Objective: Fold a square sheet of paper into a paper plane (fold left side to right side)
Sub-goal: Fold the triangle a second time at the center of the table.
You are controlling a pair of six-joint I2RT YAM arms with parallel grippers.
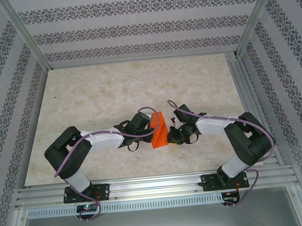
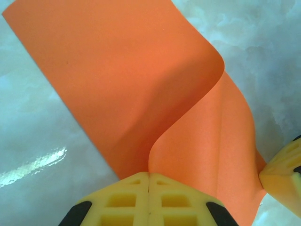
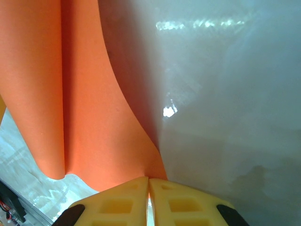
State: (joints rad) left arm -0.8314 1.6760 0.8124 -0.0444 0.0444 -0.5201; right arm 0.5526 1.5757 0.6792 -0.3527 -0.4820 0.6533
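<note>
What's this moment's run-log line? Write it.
item: thin bright orange paper sheet, curled, partly raised | left tool: shut on sheet | right tool: slightly open at sheet's edge | fold: not yet creased

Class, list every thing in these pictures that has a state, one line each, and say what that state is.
orange paper: held up in a loose curve, not pressed flat.
left end effector: shut, pinching the paper.
right end effector: slightly open, at the paper's edge.

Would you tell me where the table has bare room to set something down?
The far half of the table, toward the back wall, is bare. The centre is crowded: left hand pinches the orange sheet and right hand is at its edge.
</note>
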